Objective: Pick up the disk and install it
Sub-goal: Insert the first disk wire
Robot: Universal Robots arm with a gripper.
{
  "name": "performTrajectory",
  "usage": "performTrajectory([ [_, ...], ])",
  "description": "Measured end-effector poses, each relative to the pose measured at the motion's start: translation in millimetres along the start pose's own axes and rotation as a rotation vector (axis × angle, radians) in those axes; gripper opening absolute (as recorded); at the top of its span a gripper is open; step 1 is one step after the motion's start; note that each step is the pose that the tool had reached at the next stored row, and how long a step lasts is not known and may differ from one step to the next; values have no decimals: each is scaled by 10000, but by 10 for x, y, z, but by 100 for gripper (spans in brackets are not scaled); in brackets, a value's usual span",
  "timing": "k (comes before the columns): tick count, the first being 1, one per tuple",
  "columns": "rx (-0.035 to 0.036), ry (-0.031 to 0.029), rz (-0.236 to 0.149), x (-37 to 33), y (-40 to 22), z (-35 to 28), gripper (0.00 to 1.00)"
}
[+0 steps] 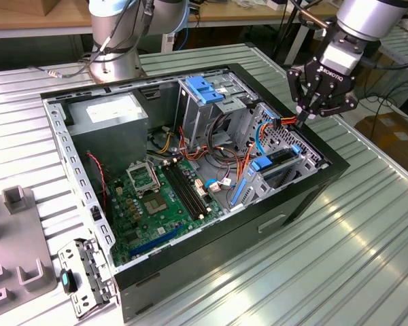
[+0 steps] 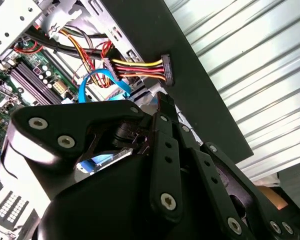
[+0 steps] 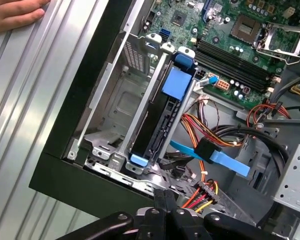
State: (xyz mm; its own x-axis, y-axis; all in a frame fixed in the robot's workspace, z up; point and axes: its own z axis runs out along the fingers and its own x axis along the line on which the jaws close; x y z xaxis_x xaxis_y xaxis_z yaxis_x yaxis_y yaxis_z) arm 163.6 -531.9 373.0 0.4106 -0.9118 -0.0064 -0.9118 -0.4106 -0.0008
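Bearing the case (image 1: pixel 285 221), a ribbed metal table (image 1: pixel 367 261) underlies the gripper (image 1: pixel 302 114).

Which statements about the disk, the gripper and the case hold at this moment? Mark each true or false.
1. The disk stands on edge in a bay of the case. True.
2. The gripper grips the disk. False: its jaws are shut above the case's rim, apart from the disk.
3. A hand rests on the table. True.
4. A side panel closes the case. False: it lies open, with the motherboard showing.
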Motion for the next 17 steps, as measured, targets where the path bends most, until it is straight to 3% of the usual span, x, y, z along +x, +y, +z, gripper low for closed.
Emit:
performTrajectory([
  [3,-2,0,-289,4,-19,1,11],
  [6,-5,-1,-816,10,-33,4,11],
  [8,-7,0,-1068,16,-47,4,17],
  [9,-7,0,-1128,19,-52,4,17],
  [10,-8,0,-1186,20,-57,4,24],
  [17,-11,-1,-1662,18,-85,7,24],
])
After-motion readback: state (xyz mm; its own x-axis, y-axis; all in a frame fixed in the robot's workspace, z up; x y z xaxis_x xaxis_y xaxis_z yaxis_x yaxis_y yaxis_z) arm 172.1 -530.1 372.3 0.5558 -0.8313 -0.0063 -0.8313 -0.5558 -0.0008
